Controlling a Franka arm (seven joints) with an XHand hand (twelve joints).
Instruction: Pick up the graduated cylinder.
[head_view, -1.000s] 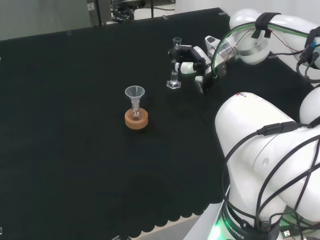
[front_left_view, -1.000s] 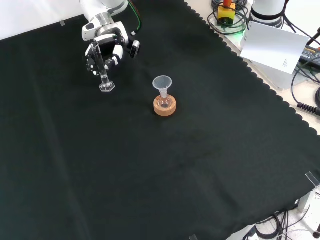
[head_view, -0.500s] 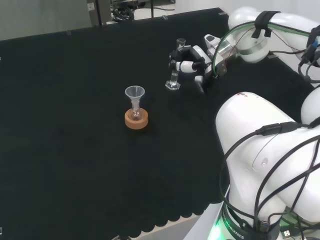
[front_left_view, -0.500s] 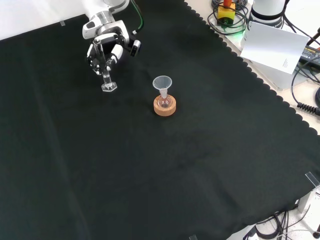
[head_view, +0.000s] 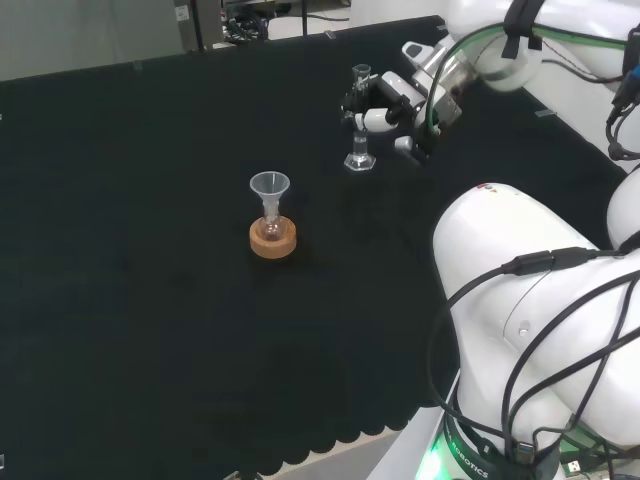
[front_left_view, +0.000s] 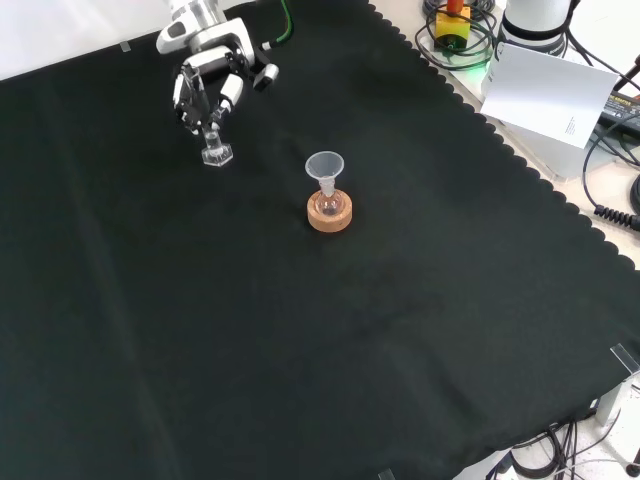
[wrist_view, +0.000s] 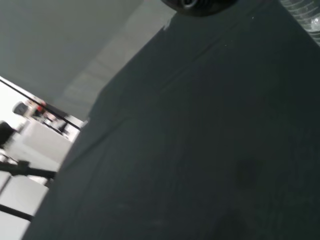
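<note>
Clear glass marks the graduated cylinder (head_view: 360, 118), which stands upright in the grasp of the hand (head_view: 385, 105), its hexagonal foot showing below the fingers. In the head view the hand's black and white fingers (head_view: 372, 118) are curled round the cylinder's tube at about mid-height, with the cylinder's mouth rising just above them. In the front view the hand (front_left_view: 207, 88) comes in from the top left, and the cylinder's foot (front_left_view: 216, 154) appears raised just clear of the black cloth (front_left_view: 400, 330), though the gap is hard to judge. Well apart from the cylinder, nearer the middle of the cloth, a small clear funnel (head_view: 269, 187) sits in the neck of a little round flask (head_view: 270, 227), which rests on a cork ring stand (head_view: 272, 240). In the head view the arm's big white links (head_view: 530, 300) rise at the right.
</note>
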